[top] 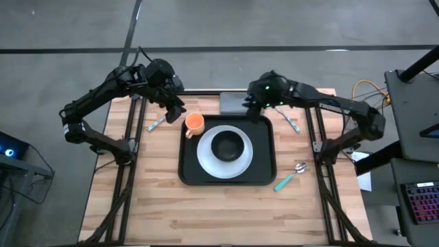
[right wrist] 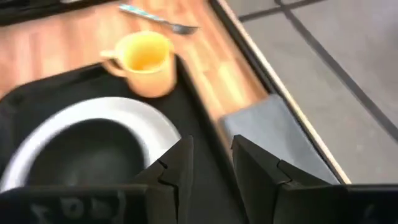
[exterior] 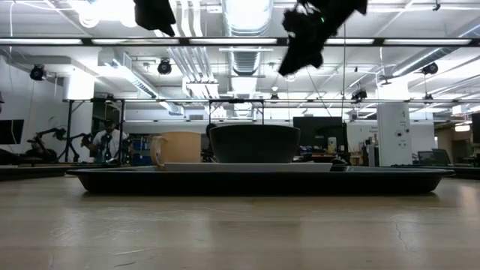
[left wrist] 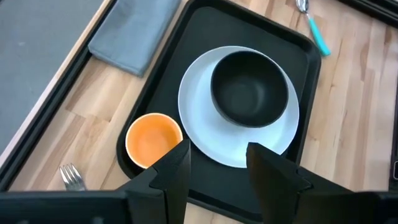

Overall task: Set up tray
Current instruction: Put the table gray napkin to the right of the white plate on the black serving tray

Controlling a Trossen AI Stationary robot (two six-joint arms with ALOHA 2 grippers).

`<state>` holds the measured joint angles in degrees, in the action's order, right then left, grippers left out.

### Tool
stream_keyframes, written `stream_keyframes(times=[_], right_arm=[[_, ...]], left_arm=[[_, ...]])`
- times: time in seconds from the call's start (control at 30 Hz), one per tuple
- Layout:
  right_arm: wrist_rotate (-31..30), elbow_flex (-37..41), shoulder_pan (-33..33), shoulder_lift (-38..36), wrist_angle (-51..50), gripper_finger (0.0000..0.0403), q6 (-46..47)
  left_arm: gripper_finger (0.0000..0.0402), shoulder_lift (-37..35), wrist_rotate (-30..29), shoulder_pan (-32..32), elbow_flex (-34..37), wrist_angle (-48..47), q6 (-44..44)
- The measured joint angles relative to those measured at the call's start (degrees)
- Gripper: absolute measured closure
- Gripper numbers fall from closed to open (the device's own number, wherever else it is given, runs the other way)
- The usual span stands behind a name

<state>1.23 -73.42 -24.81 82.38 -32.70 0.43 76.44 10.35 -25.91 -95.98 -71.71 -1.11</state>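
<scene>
The black tray [top: 264,175] lies mid-table and carries a white plate [top: 206,159] with a black bowl [top: 228,145] on it. An orange cup [top: 194,123] stands upright in the tray's far left corner. My left gripper [top: 175,110] hovers open above the table just left of the cup; in its wrist view [left wrist: 217,167] the cup [left wrist: 153,138] and plate [left wrist: 198,134] lie below it. My right gripper [top: 252,103] hovers open over the tray's far edge beside the grey napkin [top: 232,103], which also shows in its wrist view [right wrist: 211,163] as a grey napkin [right wrist: 280,134].
A fork [top: 156,123] lies on the wood left of the tray and another utensil [top: 291,123] lies to its right. A teal-handled spoon [top: 291,177] lies off the tray's near right corner. The napkin lies flat at the table's far edge. Bare wood spans the table's near side.
</scene>
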Motion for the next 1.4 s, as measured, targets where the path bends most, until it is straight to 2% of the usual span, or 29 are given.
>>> stream_keyframes(times=[0.17,0.3,0.4,0.6,0.73,1.03,1.4], right_arm=[[0.4,4.5,-7.3,0.6,2.2,0.0289,0.7],[6.0,3.8,-10.0,6.2,3.2,0.0289,-2.5],[8.5,-0.4,-10.5,11.5,4.4,0.0289,-6.2],[8.4,-12.8,-10.8,24.1,2.8,0.0289,-7.7],[2.3,-22.1,-11.1,31.9,-1.8,0.0289,-0.9],[2.3,-38.2,-11.1,44.8,-7.7,0.0289,7.8],[1.7,-47.5,-10.4,52.8,-17.6,0.0298,23.3]], left_arm=[[0.0265,0.0,0.0,0.0,0.3,3.9,0.0],[0.0265,0.0,0.0,0.0,1.1,7.3,0.3],[0.0265,0.0,0.0,0.0,1.3,7.7,0.5],[0.0265,0.0,0.0,0.0,1.3,7.7,0.6],[0.0265,0.0,0.0,0.0,1.3,8.4,0.5],[0.0265,0.1,0.0,0.0,1.3,8.9,0.0],[0.0265,0.1,0.0,0.0,1.3,8.3,-0.1]])
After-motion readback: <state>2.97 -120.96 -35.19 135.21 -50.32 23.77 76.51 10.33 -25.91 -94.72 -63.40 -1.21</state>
